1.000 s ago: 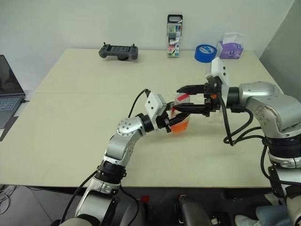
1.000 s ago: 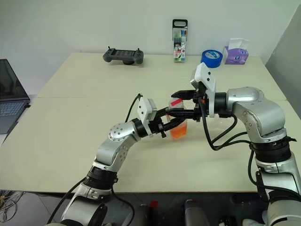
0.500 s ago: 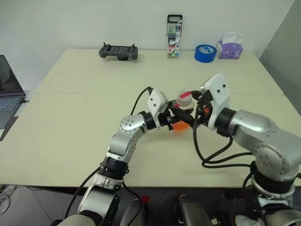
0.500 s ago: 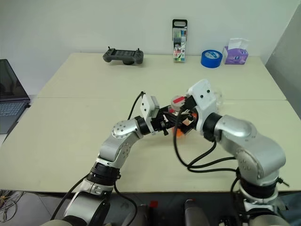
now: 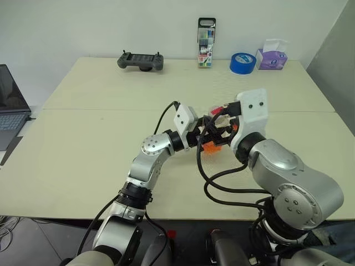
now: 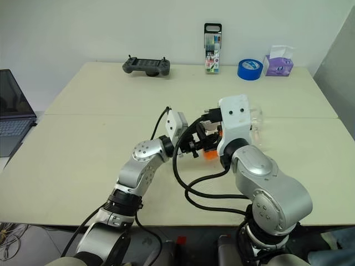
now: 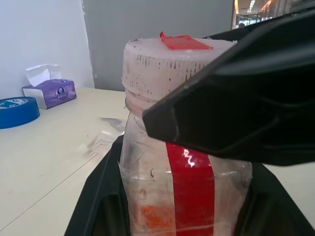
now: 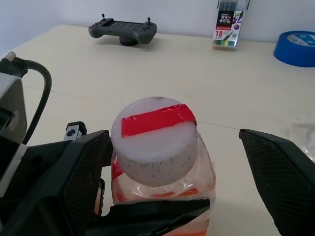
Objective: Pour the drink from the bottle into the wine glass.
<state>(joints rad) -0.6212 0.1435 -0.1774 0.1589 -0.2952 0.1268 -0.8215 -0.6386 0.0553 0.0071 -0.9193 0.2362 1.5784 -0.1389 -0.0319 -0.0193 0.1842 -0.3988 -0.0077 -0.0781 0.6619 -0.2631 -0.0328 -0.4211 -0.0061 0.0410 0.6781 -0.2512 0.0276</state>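
My left gripper [image 5: 212,143] is shut on the body of the bottle [image 7: 183,162], a small clear bottle with a red label strip, and holds it above the table. The orange drink [image 6: 209,155] sits low in the bottle. The white cap [image 8: 155,135] carries a red strip. My right gripper [image 8: 174,140] is open, one black finger on each side of the cap and not touching it. One of those fingers [image 7: 236,108] crosses in front of the bottle's neck. The wine glass [image 6: 257,119] stands on the table behind my right wrist, partly hidden.
Along the far edge of the table [image 5: 83,144] stand a black game controller [image 5: 140,60], a tall marker case [image 5: 206,42], a blue tape roll [image 5: 242,62] and a purple tissue box [image 5: 270,55]. A laptop [image 5: 8,105] sits off the left side.
My right arm has swung in and its wrist has turned, bringing the open gripper from the bottle's right side to straddle the cap. The left gripper has kept the bottle still.
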